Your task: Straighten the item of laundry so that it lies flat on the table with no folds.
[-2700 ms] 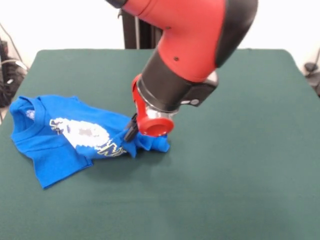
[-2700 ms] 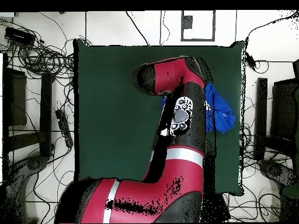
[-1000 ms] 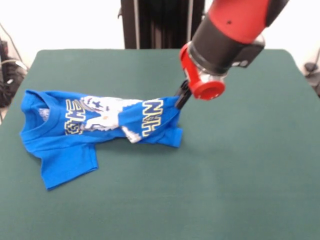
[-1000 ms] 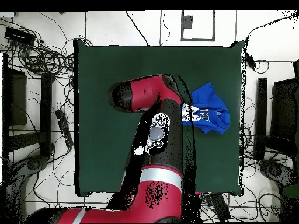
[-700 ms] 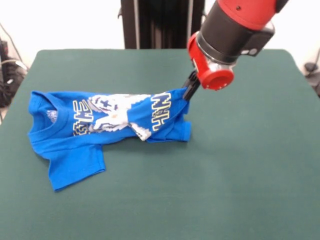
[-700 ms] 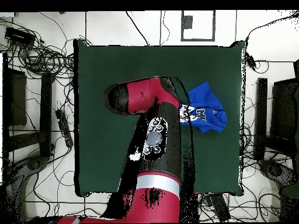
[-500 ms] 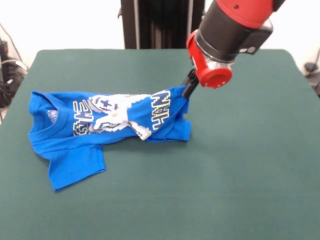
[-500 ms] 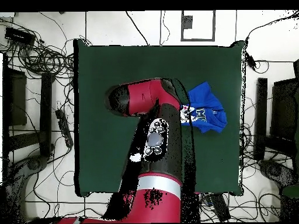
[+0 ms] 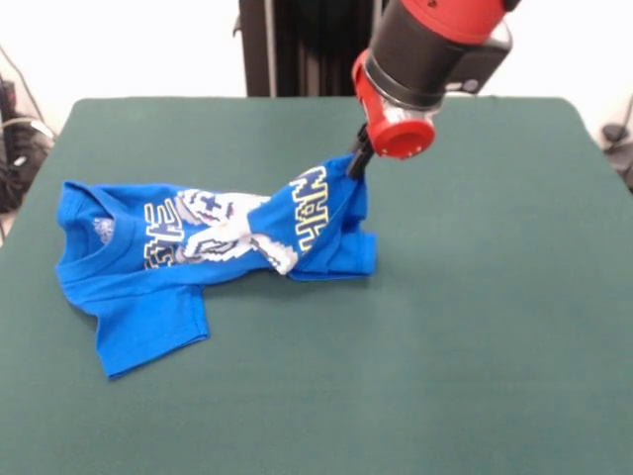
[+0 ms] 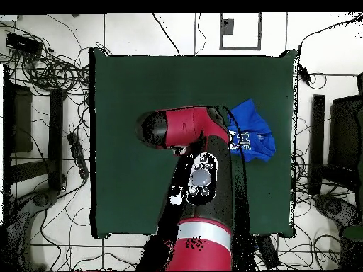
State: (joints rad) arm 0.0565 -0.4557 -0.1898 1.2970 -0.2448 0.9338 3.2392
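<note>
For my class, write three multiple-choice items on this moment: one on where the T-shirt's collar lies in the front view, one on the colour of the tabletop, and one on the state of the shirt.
1. In the front view, the T-shirt's collar lies toward
A. the picture's left side
B. the picture's right side
C. the table's near edge

2. The table top is
A. white
B. dark green
C. brown

3. The shirt is
A. flat with no folds
B. hanging wholly in the air
C. partly lifted by the gripper and bunched

Answers:
1. A, the neck opening sits at the shirt's left end.
2. B, green felt-like cloth shows all round the shirt.
3. C, the end by the lettering rises to the gripper while the rest lies creased on the table.
</note>
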